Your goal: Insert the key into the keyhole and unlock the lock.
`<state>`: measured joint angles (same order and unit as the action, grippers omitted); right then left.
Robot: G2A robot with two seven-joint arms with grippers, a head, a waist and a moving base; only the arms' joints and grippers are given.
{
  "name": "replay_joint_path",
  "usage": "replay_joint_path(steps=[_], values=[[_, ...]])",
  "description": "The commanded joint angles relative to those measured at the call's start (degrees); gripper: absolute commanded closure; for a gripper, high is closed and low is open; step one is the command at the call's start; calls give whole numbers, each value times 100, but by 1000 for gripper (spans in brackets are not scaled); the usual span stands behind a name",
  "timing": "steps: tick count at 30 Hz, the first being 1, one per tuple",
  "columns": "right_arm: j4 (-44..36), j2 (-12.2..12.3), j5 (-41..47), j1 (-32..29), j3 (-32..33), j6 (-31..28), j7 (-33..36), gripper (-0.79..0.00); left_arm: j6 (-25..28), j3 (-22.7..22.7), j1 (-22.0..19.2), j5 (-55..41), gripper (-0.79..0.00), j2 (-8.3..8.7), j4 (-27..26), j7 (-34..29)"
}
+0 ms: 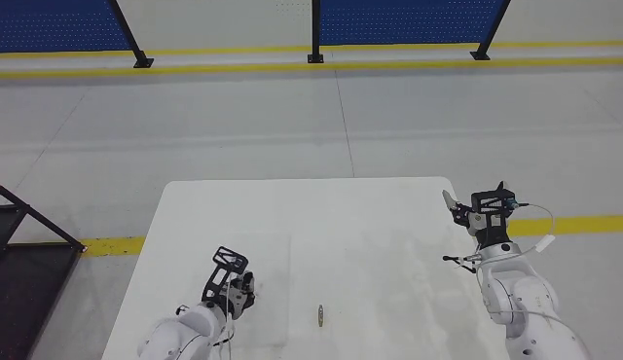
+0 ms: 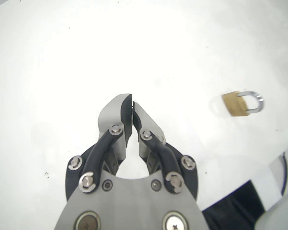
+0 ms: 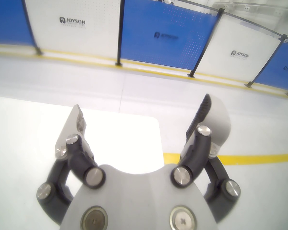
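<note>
A small brass padlock [image 2: 235, 105] with a silver shackle stands upright on the white table [image 1: 292, 214], near the front edge at the middle [image 1: 318, 313]. My left gripper [image 2: 133, 102] is shut, its pads meeting at the tips with nothing visible between them. It hovers over the table's front left [image 1: 232, 265], a short way left of the padlock. My right gripper [image 3: 141, 102] is open and holds nothing. It sits raised at the table's far right corner [image 1: 477, 209], pointing out toward the floor.
The table's right edge and far right corner [image 3: 156, 120] lie just below the right gripper. A black frame [image 1: 29, 229] stands on the floor left of the table. Blue and white fence panels [image 1: 409, 10] line the far side of the room.
</note>
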<state>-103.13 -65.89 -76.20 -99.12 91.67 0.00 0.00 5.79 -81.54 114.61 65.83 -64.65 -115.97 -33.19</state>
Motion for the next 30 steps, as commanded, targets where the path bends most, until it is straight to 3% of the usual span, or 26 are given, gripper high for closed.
replay_joint_path(steps=[1, 4, 8, 13, 17, 21, 30], values=[[0, 0, 0, 0, 0, 0, 0, -785, 284, -345, 242, -630, 0, 20, -186, 274], [0, 0, 0, 0, 0, 0, 0, -785, 1011, -870, 593, -1427, 0, 56, -277, 807], [0, 0, 0, 0, 0, 0, 0, -785, 2387, -1437, 940, -1960, 0, 94, -98, 1955], [0, 0, 0, 0, 0, 0, 0, -785, 3851, -1718, 1079, -2231, 0, 112, 499, 3099], [17, 0, -25, -12, -10, -12, 16, -785, 4726, -1653, 958, -2436, 0, 120, 954, 3522], [-183, 1, -333, -376, -251, -383, 3, -785, 4998, -1579, 803, -2515, 0, 123, 1288, 3617], [-575, -47, -1710, -1466, -1599, -595, 432, -785, 4998, -1579, 803, -2515, 0, 123, 1288, 3617]])
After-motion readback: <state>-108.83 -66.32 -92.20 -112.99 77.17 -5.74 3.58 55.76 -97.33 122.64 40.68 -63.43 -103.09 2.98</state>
